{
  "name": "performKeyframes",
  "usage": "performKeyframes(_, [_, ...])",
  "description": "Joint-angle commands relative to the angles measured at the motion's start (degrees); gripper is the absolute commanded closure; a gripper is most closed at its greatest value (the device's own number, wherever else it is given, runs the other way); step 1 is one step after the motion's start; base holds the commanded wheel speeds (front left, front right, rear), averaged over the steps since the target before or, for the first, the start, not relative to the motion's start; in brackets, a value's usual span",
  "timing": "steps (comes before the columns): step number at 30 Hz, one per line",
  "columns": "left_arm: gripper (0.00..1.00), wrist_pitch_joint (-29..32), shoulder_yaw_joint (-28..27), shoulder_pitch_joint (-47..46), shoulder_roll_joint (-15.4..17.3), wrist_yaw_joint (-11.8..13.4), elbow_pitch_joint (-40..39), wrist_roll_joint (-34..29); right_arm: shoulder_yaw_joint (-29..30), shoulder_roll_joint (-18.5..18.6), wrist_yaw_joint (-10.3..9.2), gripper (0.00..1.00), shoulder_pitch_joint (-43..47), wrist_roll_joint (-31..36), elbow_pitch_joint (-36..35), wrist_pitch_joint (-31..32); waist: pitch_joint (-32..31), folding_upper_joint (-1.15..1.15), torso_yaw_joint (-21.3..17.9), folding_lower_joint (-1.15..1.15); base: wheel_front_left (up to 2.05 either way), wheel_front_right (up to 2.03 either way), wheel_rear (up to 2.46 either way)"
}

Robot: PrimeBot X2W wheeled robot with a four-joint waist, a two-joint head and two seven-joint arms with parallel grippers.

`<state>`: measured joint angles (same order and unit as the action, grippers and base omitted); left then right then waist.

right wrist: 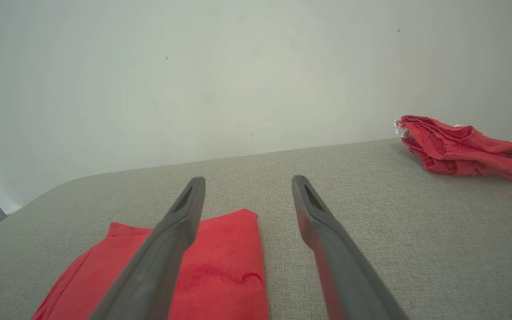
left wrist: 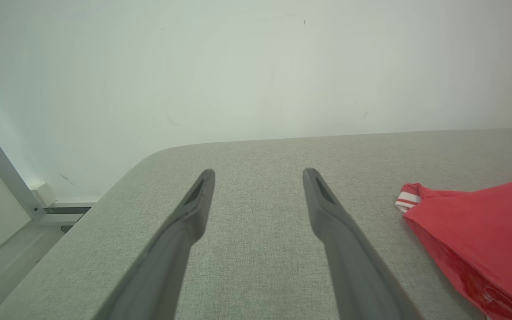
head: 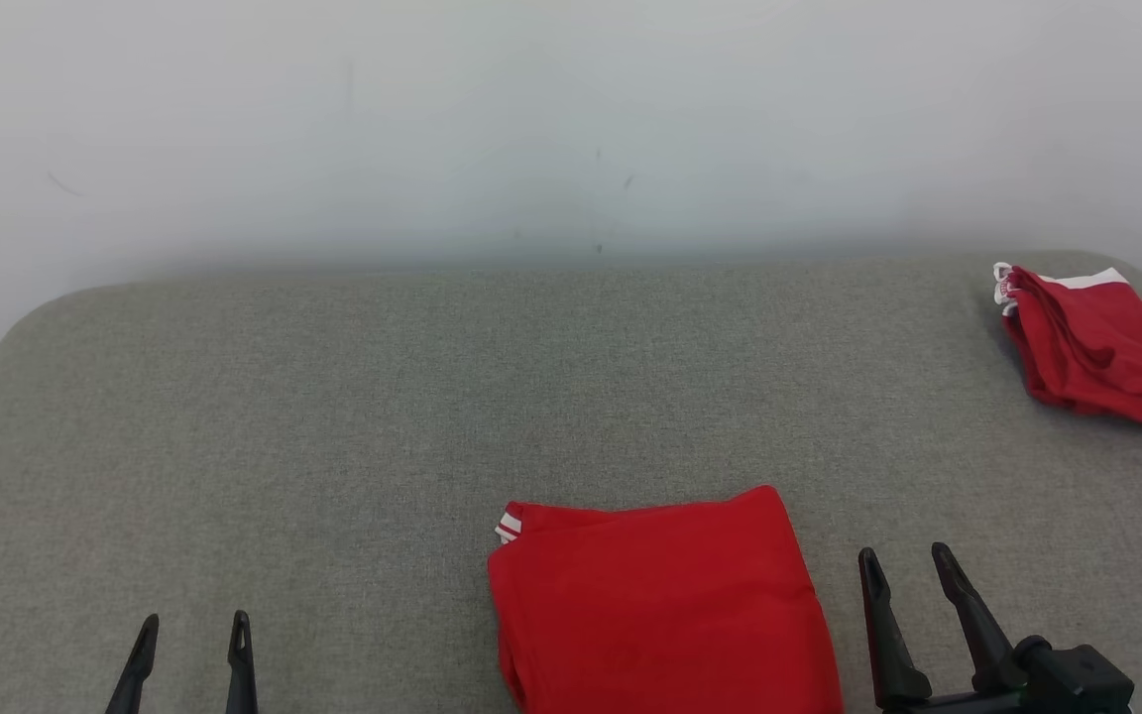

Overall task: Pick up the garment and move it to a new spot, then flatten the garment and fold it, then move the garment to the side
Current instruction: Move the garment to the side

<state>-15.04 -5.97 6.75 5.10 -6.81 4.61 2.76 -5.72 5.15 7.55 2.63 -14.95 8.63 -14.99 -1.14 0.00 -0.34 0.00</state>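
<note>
A red garment (head: 660, 605) lies folded into a neat rectangle near the front middle of the grey padded table (head: 333, 397), a white-striped trim showing at its far left corner. The same garment (left wrist: 482, 240) sits at the right of the left wrist view, and the garment (right wrist: 220, 271) lies low in the right wrist view. My left gripper (head: 192, 627) is open at the lower left, well clear of the cloth. My right gripper (head: 906, 555) is open just right of the garment, holding nothing. Both grippers' fingers (left wrist: 198, 200) (right wrist: 185, 209) stand spread above the table.
A second red garment with white trim (head: 1096, 347) lies crumpled at the table's far right corner, and this other garment (right wrist: 456, 146) appears at the right of the right wrist view. A white wall (head: 571, 119) rises behind the table. The table's rounded left corner (left wrist: 149, 155) drops to the floor.
</note>
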Motion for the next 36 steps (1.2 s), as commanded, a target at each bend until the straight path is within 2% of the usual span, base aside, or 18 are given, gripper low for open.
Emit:
performKeyframes(1, [0.0, -0.18, 0.05, 0.68, 0.15, 0.17, -0.03, 0.07, -0.04, 0.2, -0.16, 0.0, 0.1, 0.08, 0.04, -0.23, -0.02, 0.0, 0.03, 0.0, 0.0, 0.0, 0.0])
performKeyframes(15, [0.0, -0.18, 0.08, 0.81, -0.02, 0.74, -0.19, -0.08, -0.49, 0.53, -0.16, 0.0, -1.03, -0.36, 0.37, -0.21, -0.06, 0.0, 0.2, 0.0, 0.0, 0.0, 0.0])
performKeyframes(22, [0.0, -0.18, 0.61, -0.12, -0.3, 1.12, 0.09, -0.1, -1.52, 2.58, -0.16, 0.0, -4.96, -0.16, 1.23, 1.61, 0.18, 0.0, 1.09, 0.0, 0.0, 0.0, 0.0])
performKeyframes(29, [0.0, -0.18, 1.8, -0.9, -0.78, 1.21, 0.31, 0.34, -1.71, 3.78, -0.16, 0.0, -8.81, -0.27, 6.02, 7.65, 0.92, 0.0, 3.25, 0.0, 0.0, 0.0, 0.0])
performKeyframes(36, [0.0, -0.18, 2.85, -1.97, -1.21, 1.16, 0.56, 0.96, -1.41, 3.74, -0.16, 0.0, -11.57, -0.98, 12.48, 10.52, 2.87, 0.0, 5.03, 0.0, 0.0, 0.0, 0.0])
